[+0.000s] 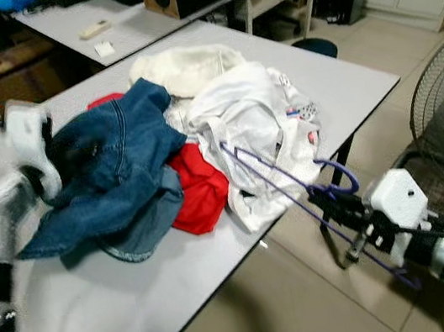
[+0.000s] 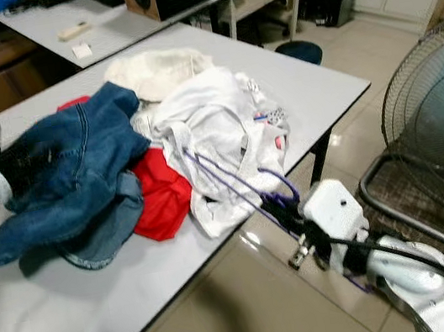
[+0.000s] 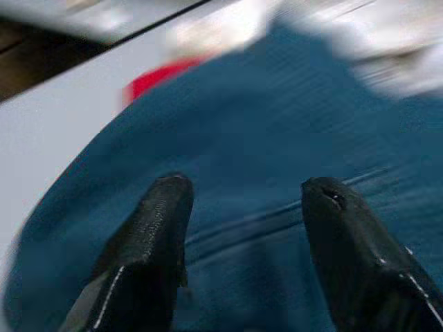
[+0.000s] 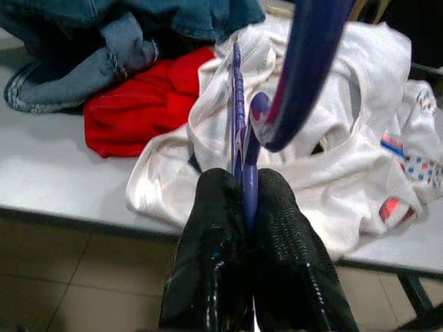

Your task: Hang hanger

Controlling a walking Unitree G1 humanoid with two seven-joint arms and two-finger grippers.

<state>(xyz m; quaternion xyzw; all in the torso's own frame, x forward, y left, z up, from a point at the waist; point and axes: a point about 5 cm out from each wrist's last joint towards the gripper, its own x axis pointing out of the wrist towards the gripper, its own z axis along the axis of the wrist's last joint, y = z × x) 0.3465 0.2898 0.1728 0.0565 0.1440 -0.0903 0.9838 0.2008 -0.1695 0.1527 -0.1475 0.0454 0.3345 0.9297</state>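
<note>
Purple hanger point(image 4: 239, 117) clamped between the shut jaws of the right gripper point(image 4: 243, 190), just off the near edge of the grey surface point(image 1: 345, 86), its frame held over the white shirt point(image 1: 254, 126) lying at that edge. Left gripper point(image 3: 246, 200) over the blue denim jacket point(image 1: 111, 163) toward the left end of the same surface, jaws spread apart and holding nothing. Red garment point(image 1: 201, 191) wedged between denim and shirt; cream garment point(image 1: 184, 68) farther back.

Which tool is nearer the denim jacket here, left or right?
Left. The left tool hovers open right over the denim jacket. The right tool is past the table's edge, shut on the purple hanger that reaches over the white shirt.
</note>
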